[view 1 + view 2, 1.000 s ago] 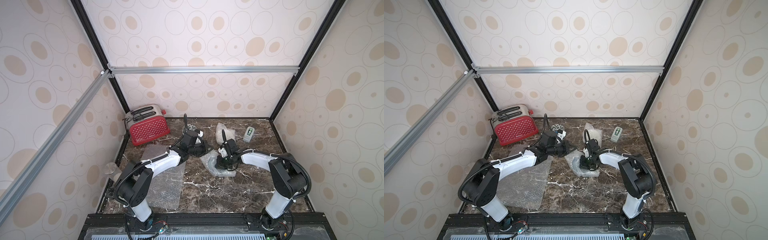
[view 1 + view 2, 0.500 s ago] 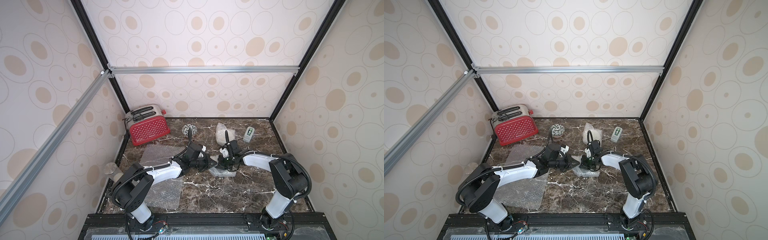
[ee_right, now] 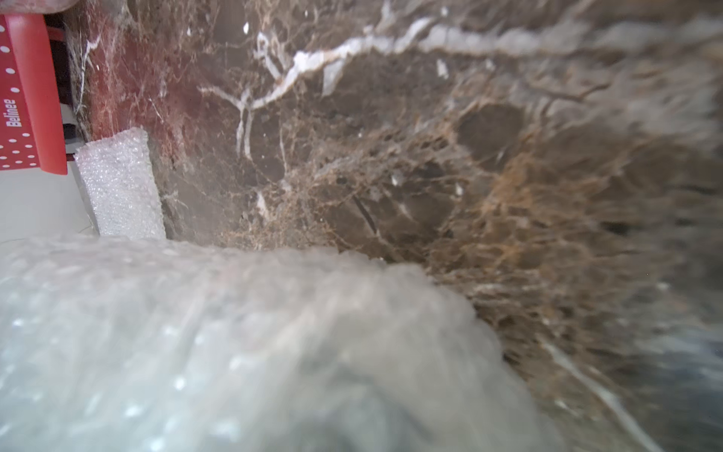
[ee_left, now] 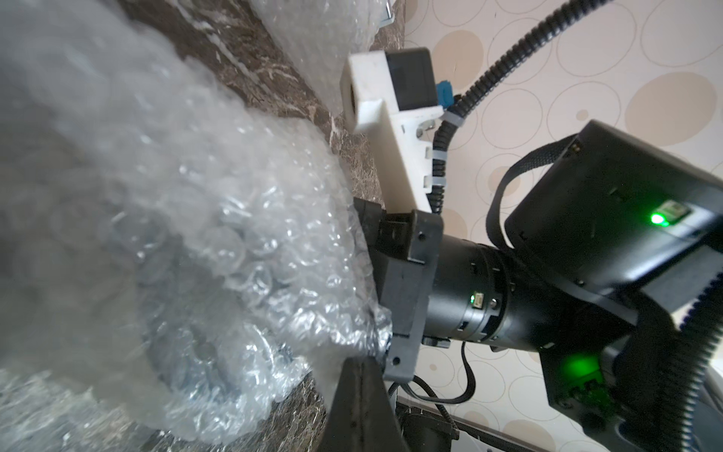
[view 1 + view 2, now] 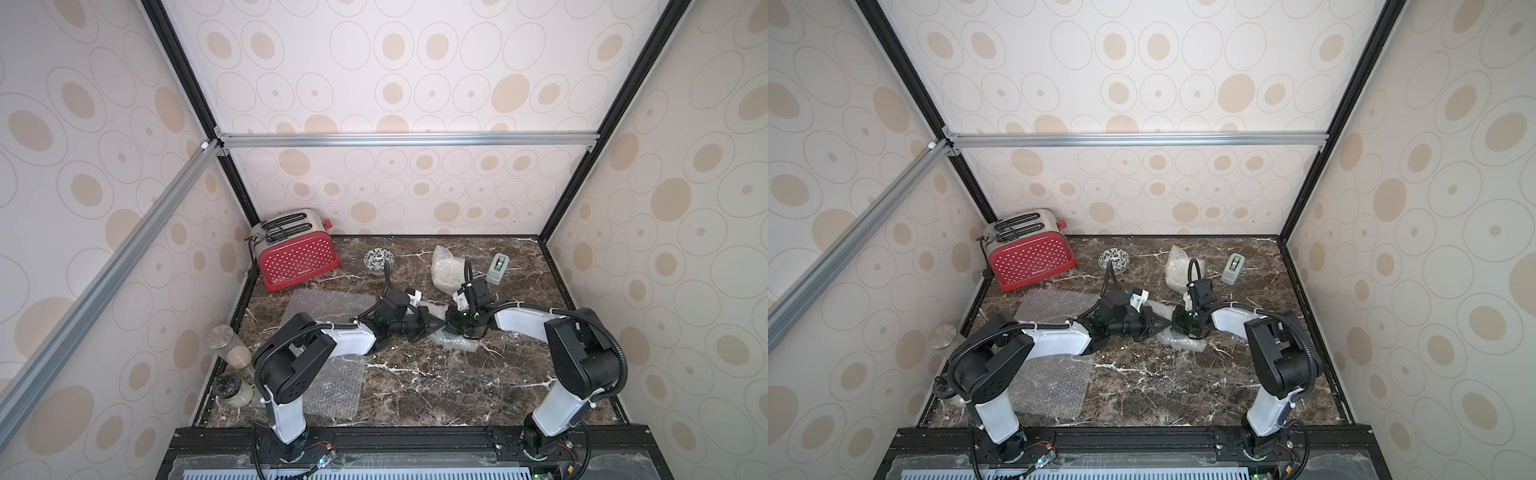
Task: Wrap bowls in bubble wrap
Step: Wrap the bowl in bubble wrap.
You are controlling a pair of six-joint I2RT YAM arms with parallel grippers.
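Just then the left gripper [image 5: 433, 325] had swung in from the back of the dark marble tabletop [image 5: 419, 386] to meet the right gripper [image 5: 454, 327] at mid-table, the two almost tip to tip over the crumpled sheet of clear bubble wrap [image 5: 453, 342]. That looked like the start of a two-handed fold, one side pinned and the other ready to be drawn across. The left gripper's jaws were fully closed, though whether any film lay between them could not be told. The right gripper's jaws were closed too, and the left wrist view showed the wrap bunched right into them. Whether a bowl sat inside that bundle was hidden. The small white bowl with the black leaf pattern [image 5: 377, 259] sat bare near the back, not far from the red polka-dot toaster [image 5: 297, 257]. A wrapped white bundle [image 5: 446, 270] lay further along. A single flat sheet [image 5: 338, 386] waited on the left side. A second earlier the left arm had reached in front of that bowl and partly hidden it, while the right gripper had kept much the same spot.
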